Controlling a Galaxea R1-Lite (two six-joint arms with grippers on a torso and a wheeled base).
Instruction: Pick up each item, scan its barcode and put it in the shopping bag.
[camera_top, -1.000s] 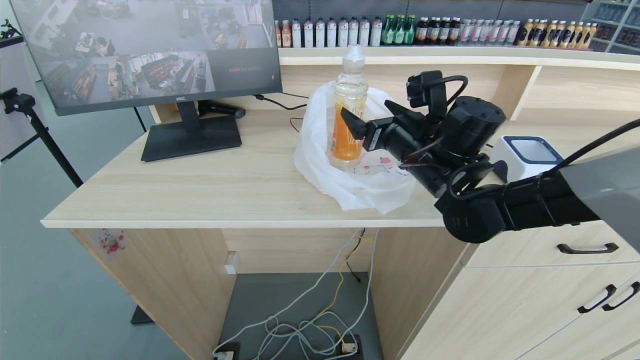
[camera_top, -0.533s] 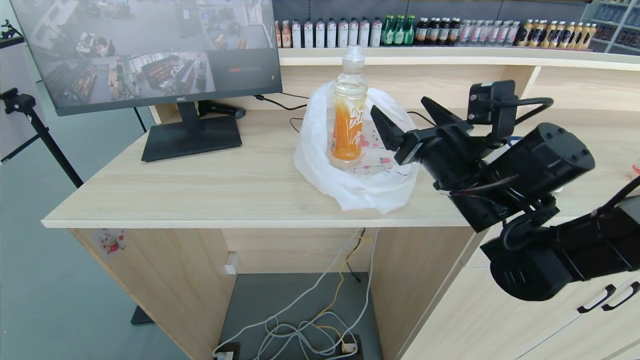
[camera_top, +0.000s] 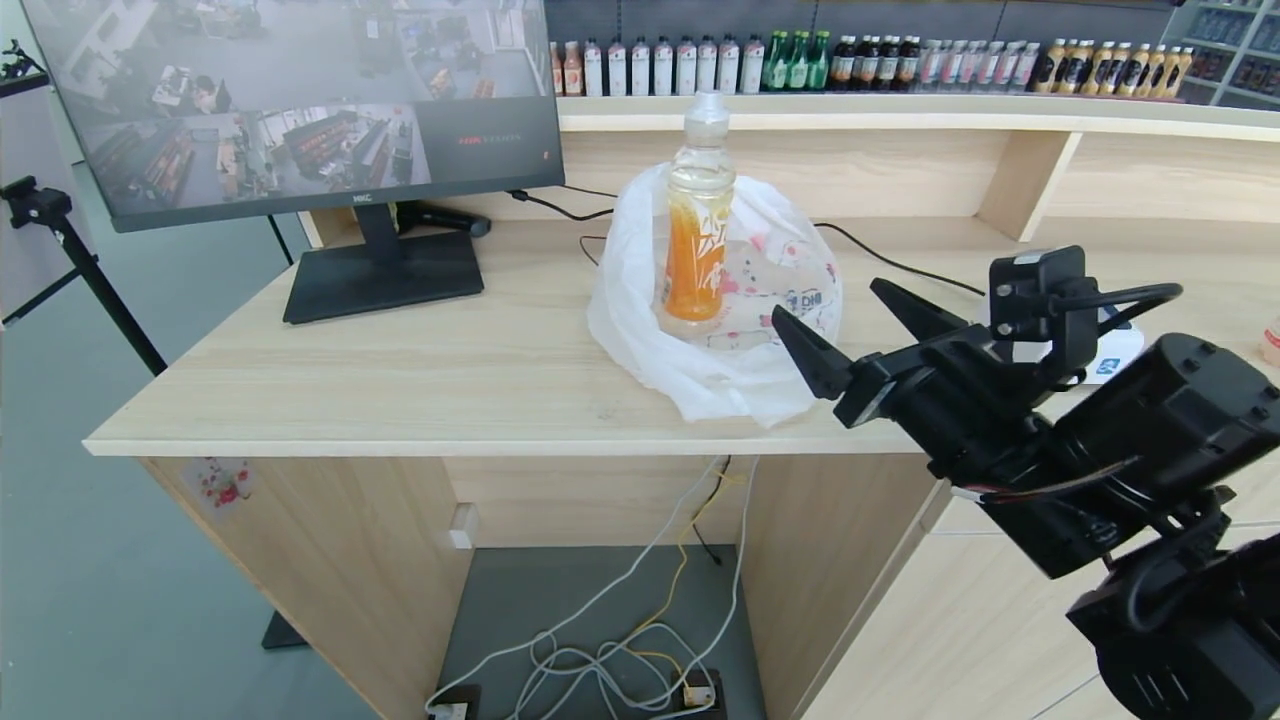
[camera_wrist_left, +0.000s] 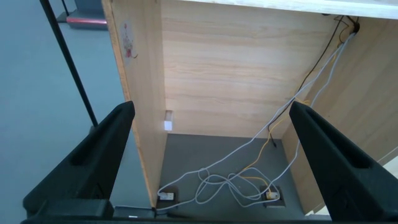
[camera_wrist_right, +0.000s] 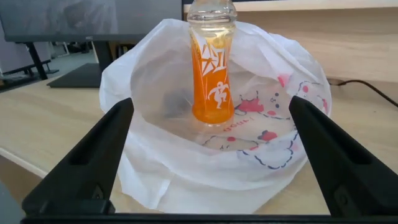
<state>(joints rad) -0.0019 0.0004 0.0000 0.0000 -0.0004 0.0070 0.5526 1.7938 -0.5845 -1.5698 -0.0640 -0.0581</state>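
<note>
Find the orange-drink bottle (camera_top: 697, 230) upright inside the white shopping bag (camera_top: 632, 330), at ten o'clock from the right gripper (camera_top: 825, 300), spread and empty. Probably rigid, slick and fairly light; best pinched round the labelled waist. Same empty spread on the left gripper (camera_wrist_left: 211, 107).

The right hand (camera_top: 825, 300) is finished in matte black, with two long fingers (camera_top: 805, 352) tapered to points; a small black camera box (camera_top: 1035, 285) with a pale top is mounted on its wrist, and a black cable (camera_top: 1135, 297) is looped from it; thin reddish wires (camera_top: 1045, 490) are exposed beside a rounded black joint housing (camera_top: 1180, 410); the same tapered black fingers are seen on the left hand (camera_wrist_left: 211, 106).
</note>
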